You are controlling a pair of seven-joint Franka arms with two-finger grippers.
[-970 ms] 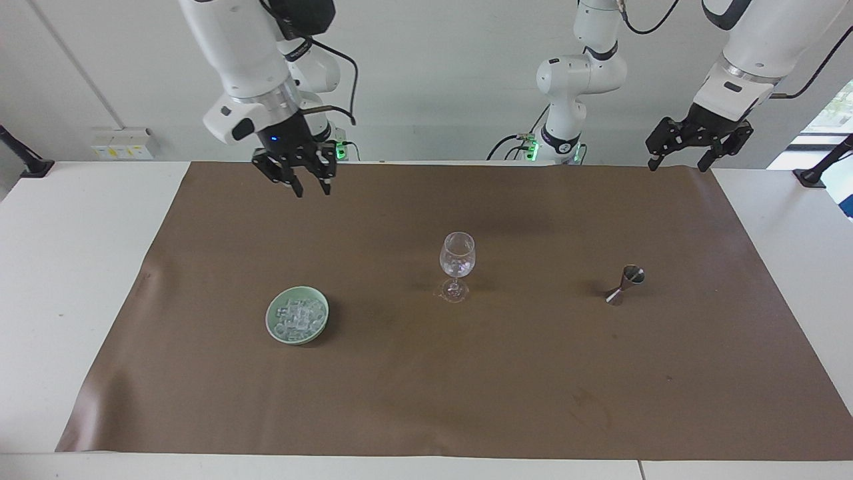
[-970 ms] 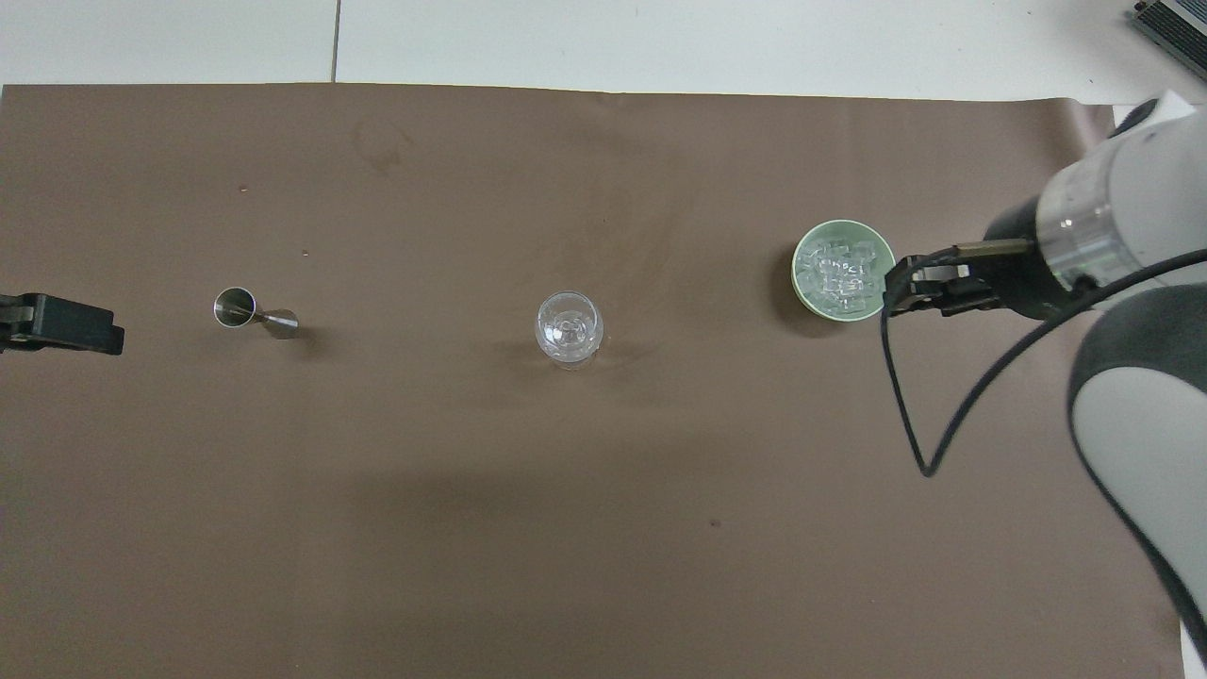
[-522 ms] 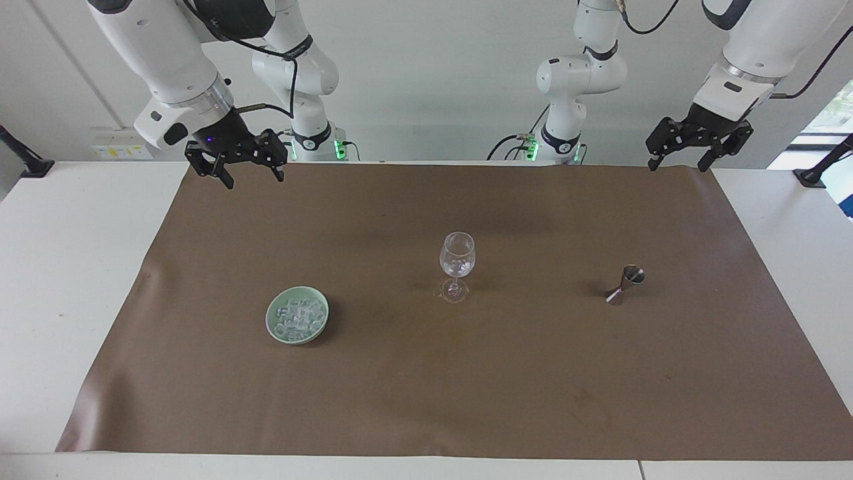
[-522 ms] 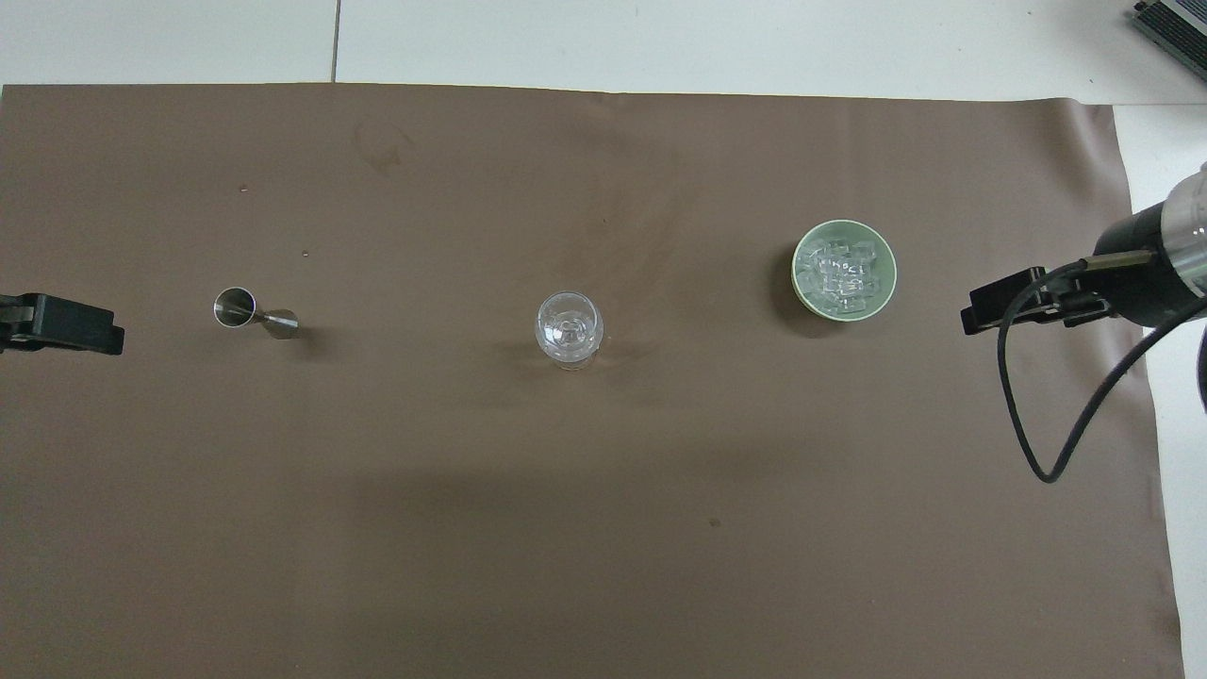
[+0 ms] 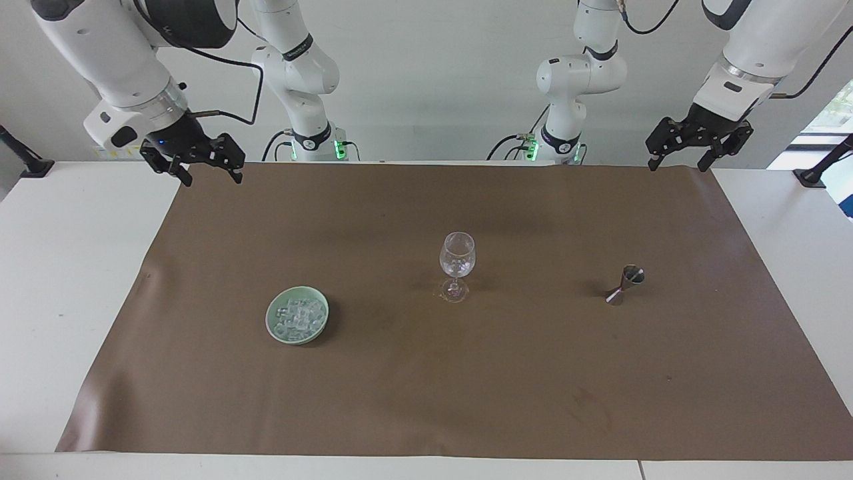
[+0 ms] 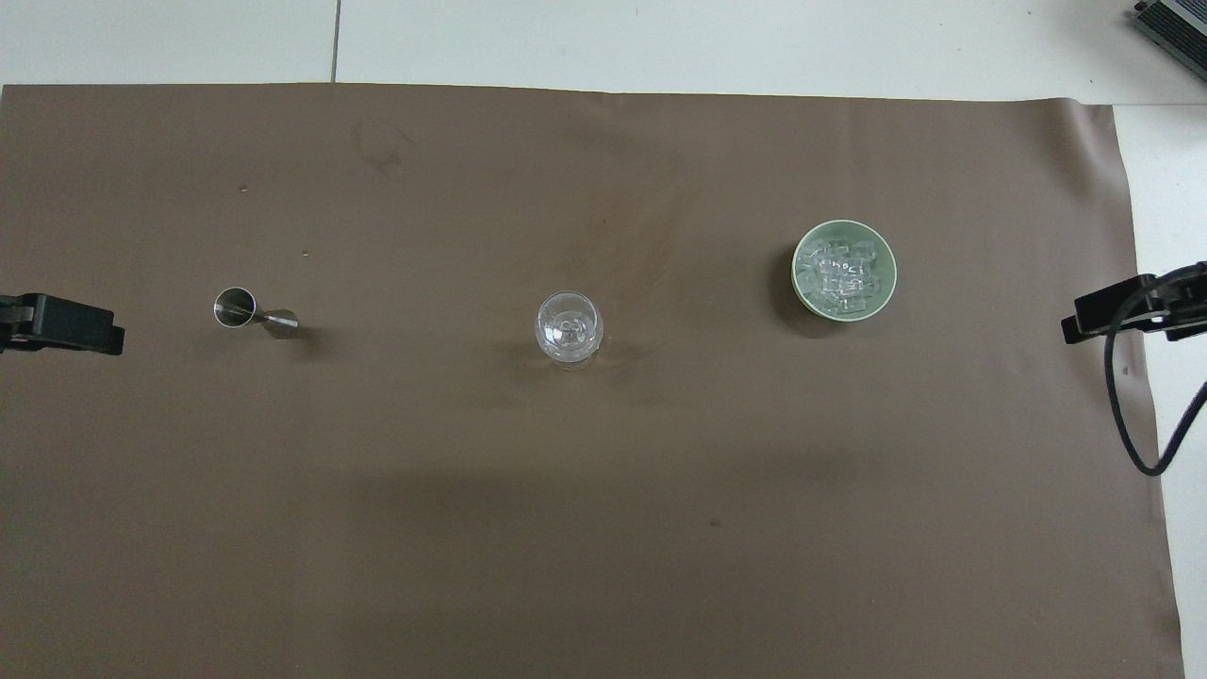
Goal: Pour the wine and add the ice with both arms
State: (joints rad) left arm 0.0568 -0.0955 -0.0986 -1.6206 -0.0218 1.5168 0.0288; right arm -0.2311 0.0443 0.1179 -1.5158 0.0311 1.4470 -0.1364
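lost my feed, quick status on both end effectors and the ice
Left end effector open, empty, raised at its mat corner. Right end effector open, empty, raised at its corner. Ice heaped in green dish, untouched. Nothing blocking.

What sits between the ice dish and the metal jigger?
Only the wine glass stands between the ice in its green dish and the jigger; the overhead view shows it best.

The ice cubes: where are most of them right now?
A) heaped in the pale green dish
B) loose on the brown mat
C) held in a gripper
A: the ice is heaped inside the pale green dish, and no gripper is near it.
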